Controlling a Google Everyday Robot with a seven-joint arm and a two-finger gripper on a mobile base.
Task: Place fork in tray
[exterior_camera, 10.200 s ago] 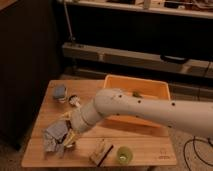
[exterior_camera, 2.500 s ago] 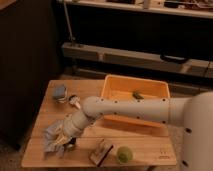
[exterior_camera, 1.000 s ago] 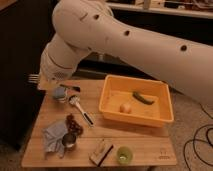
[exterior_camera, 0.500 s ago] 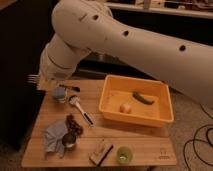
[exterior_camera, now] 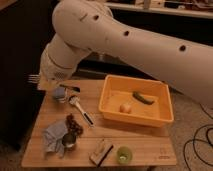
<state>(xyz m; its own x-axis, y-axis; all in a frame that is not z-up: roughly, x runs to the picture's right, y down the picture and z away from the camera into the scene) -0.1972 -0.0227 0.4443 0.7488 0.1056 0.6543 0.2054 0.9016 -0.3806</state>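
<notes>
gripper raised at table's far-left edge, mostly hidden by arm, closed on fork with tines poking left | lifted to clear clutter | tray well right, holds two food items | carry pending

You see a wooden surface with visible grain, a smooth plastic tray, and crumpled blue cloth. The gripper sits by the metal-tined fork at the surface's left end.

No text, label or number is readable anywhere, the hand included.
</notes>
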